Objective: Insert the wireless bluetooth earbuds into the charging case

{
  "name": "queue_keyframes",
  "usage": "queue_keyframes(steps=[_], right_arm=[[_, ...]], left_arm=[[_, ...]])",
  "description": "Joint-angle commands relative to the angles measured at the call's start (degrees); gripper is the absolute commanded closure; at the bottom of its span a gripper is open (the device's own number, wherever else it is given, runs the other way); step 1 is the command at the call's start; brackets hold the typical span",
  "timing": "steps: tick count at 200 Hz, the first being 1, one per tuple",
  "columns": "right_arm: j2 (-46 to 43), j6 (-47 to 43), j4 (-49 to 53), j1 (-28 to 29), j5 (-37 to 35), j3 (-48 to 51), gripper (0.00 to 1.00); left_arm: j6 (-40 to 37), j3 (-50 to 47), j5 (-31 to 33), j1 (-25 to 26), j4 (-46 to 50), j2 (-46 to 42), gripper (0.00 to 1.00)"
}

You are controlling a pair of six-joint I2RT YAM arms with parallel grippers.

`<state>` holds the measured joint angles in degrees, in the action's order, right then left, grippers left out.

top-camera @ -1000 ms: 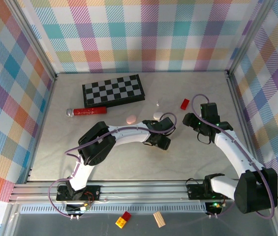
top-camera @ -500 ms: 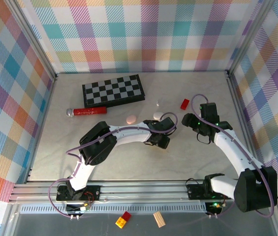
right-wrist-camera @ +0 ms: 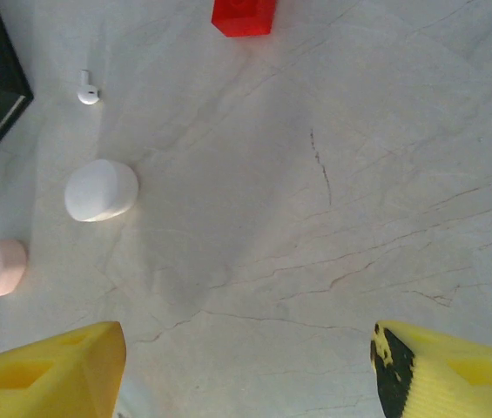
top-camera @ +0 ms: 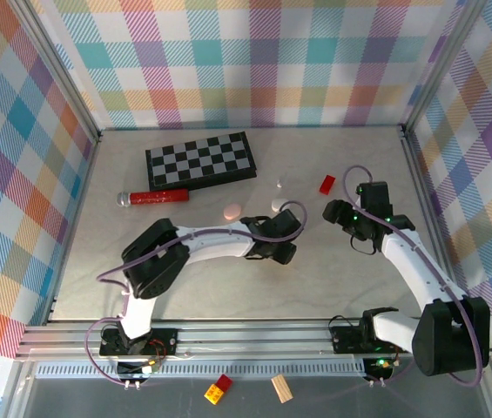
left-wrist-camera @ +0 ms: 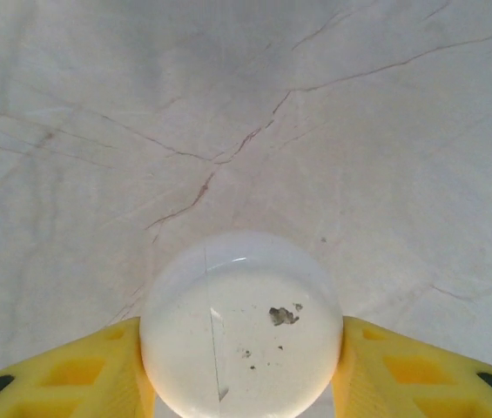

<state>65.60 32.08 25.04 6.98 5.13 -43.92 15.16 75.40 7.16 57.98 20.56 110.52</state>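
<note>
Your left jaws were clenched on a glossy white, pebble-shaped plastic charging case point(left-wrist-camera: 241, 322), gripping it on both sides over the pale marbled desk point(left-wrist-camera: 228, 104). Your right jaws stood released with nothing between them. One tiny white stemmed earbud point(right-wrist-camera: 87, 87) lay on the desk near the small red brick point(right-wrist-camera: 244, 16), well apart from that case. You seemed to be securing the case; next you would need it opened, then a fine pinch on the bud.
</note>
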Motion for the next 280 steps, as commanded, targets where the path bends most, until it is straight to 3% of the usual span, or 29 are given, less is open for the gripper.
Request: queue_keyframes(steps=[1,23,74,140,199,280], right_arm=[[-2.54,-2.14,0.98,-1.61,7.76,-1.69,0.26],[-3.45,-4.47,2.59,-1.73,12.48,-3.25,0.26],[-2.71,-10.32,8.29,-1.8,26.34,-7.02,0.28],[-0.36,-12.74,6.66,-0.33,44.02,-4.26,0.33],[4.33,-13.38,6.12,7.03,41.93,-5.66,0.35],[9.08,-14.05,5.47,10.32,44.41,-6.88,0.58]], left_arm=[[-9.53,-3.92,1.5,-0.28,-8.41,-7.39,0.52],[-17.76,-8.74,1.34,-0.54,-13.08,-11.55,0.52],[-33.55,-21.65,-7.93,-2.52,-29.09,-20.98,0.47],[-40.91,-27.21,-17.37,-3.9,-35.26,-25.06,0.51],[-43.0,-27.39,-19.69,-3.88,-34.03,-27.22,0.5],[-43.46,-26.99,-19.9,-3.88,-33.48,-27.02,0.49]])
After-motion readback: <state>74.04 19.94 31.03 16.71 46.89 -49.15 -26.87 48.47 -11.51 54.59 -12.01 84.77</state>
